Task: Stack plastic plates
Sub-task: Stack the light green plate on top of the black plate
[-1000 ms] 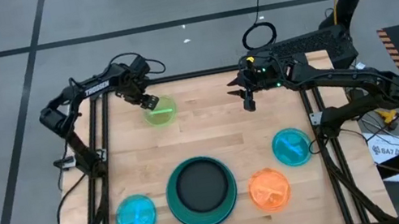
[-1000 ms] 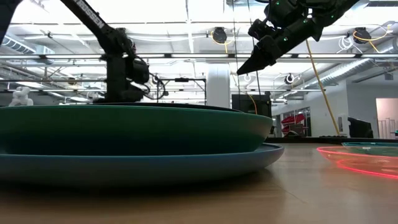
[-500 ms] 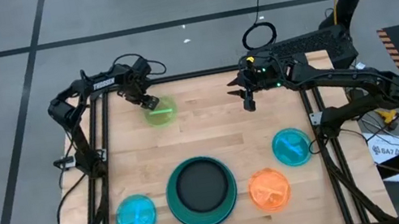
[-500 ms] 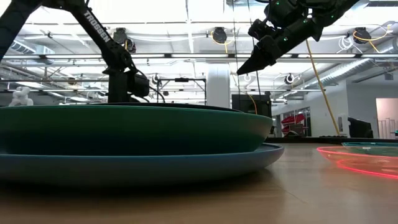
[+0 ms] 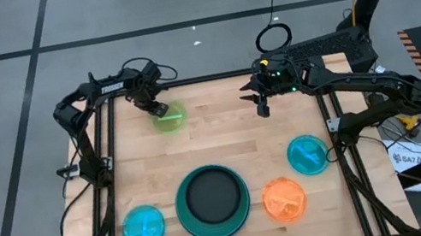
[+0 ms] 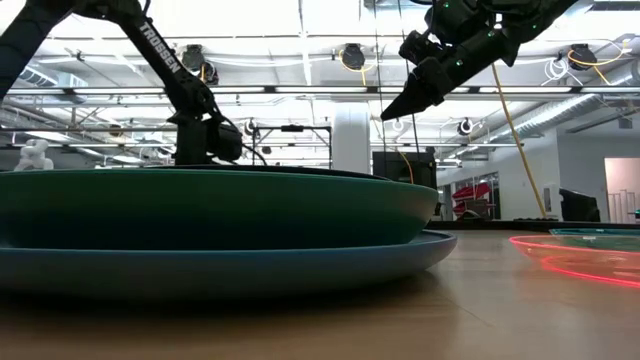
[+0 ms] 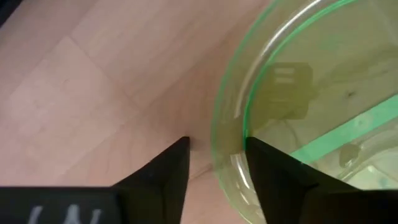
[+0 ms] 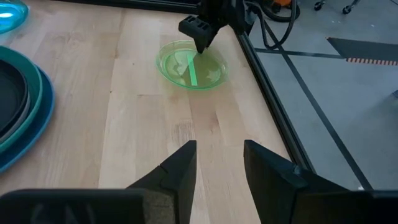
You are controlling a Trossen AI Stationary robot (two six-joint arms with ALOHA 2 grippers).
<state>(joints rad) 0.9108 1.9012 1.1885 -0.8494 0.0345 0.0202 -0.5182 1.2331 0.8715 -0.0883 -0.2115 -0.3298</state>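
Observation:
The small translucent green plate point(image 5: 169, 117) lies flat near the table's far left corner. My left gripper point(image 5: 160, 109) is down at its far-left rim point(image 7: 227, 146) and open, with one finger outside the rim and one inside; I cannot tell whether either touches it. My right gripper point(image 5: 262, 109) hangs open, high above the far middle of the table point(image 6: 390, 112). A stack of a large blue, a teal and a black plate point(image 5: 212, 202) sits at the near middle. Small cyan point(image 5: 143, 227), orange point(image 5: 284, 199) and teal point(image 5: 307, 155) plates lie singly on the wood.
The dark frame rails point(image 5: 107, 145) run along the table's left and right edges, the left one close to the green plate. Bare wood point(image 5: 222, 133) lies between the green plate and the stack. In the low view the stack point(image 6: 200, 225) hides the left fingertips.
My left gripper has come down toward the green plate's rim while the arm's elbow has swung in toward the table. The plates have not moved.

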